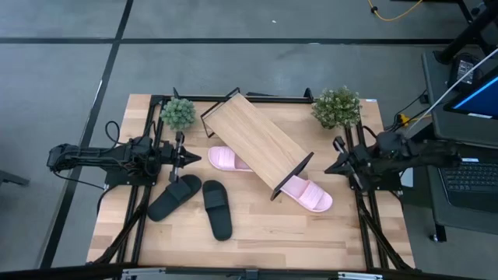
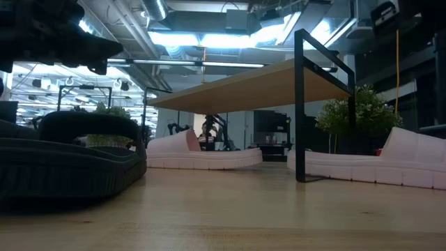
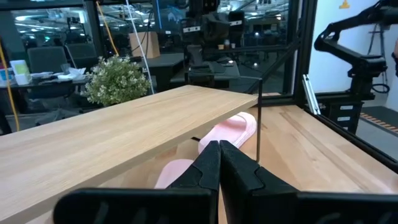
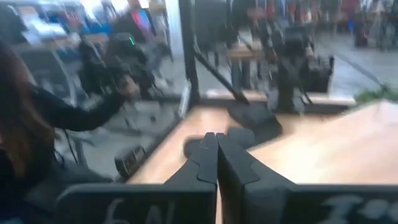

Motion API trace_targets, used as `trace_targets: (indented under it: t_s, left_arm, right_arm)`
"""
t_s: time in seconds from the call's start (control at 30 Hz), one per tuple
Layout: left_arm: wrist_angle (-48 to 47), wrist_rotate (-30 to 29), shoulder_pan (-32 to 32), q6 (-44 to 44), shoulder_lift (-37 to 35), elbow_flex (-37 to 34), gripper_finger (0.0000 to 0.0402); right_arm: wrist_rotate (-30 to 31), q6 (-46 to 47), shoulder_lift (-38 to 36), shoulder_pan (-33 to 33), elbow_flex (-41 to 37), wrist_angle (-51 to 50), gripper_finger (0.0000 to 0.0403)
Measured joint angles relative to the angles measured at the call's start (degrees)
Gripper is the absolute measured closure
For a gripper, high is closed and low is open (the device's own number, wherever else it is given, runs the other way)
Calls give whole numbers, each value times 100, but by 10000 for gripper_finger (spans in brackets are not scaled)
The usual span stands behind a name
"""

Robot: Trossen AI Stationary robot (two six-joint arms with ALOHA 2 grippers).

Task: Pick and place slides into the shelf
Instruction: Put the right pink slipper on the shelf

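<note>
Shelf (image 1: 257,140) is seen lying diagonally across the table (image 1: 272,233) in the high view, running from back-left to front-right, w/ its black frame ends at both short sides. Two pink slides are partly covered by it: one pink slide (image 1: 222,159) pokes out at the left edge, the other pink slide (image 1: 311,194) at the front-right end. In the low view both are seen resting on the tabletop under the board. Two black slides are placed well clear of the shelf, toward front-left: one black slide (image 1: 175,197) is angled, the second black slide (image 1: 218,210) lies just beside it, nearly touching at the back ends.

Left gripper (image 1: 194,158) is held at the table's left side, near the left pink slide, fingers pressed together, nothing held; in the left wrist view its closed fingers (image 3: 208,165) point toward the shelf. Right gripper (image 1: 330,166) is held at the right side, near the shelf's front-right end, fingers likewise together & empty.

Two potted plants are set at the back: one plant (image 1: 178,113) back-left, another plant (image 1: 336,107) back-right. A person (image 4: 25,130) is visible beyond the table in the right wrist view.
</note>
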Motion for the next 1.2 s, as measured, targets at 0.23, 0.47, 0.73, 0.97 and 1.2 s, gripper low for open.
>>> trace_targets:
  t_s: [0.23, 0.47, 0.73, 0.97, 1.2]
  left_arm:
    - [-4, -56, 0, -2, 0, 0, 402]
    - [-150, -58, 0, -4, 0, 0, 402]
    - [-199, -61, 0, -7, 1, 0, 402]
    - [-221, -61, -1, -140, 1, 0, 402]
    - [-221, -63, 0, -140, 2, 0, 402]
  right_arm:
    - [918, 16, 1021, 713, 1018, -1241, 401]
    - [1672, 801, 1734, 1652, 1625, -2037, 402]
    - [2706, 2766, 2458, 2934, 1722, -2668, 402]
    - [3138, 4353, 3373, 3902, 1722, -2685, 402]
    - [3749, 5781, 4124, 4526, 1722, -2687, 401]
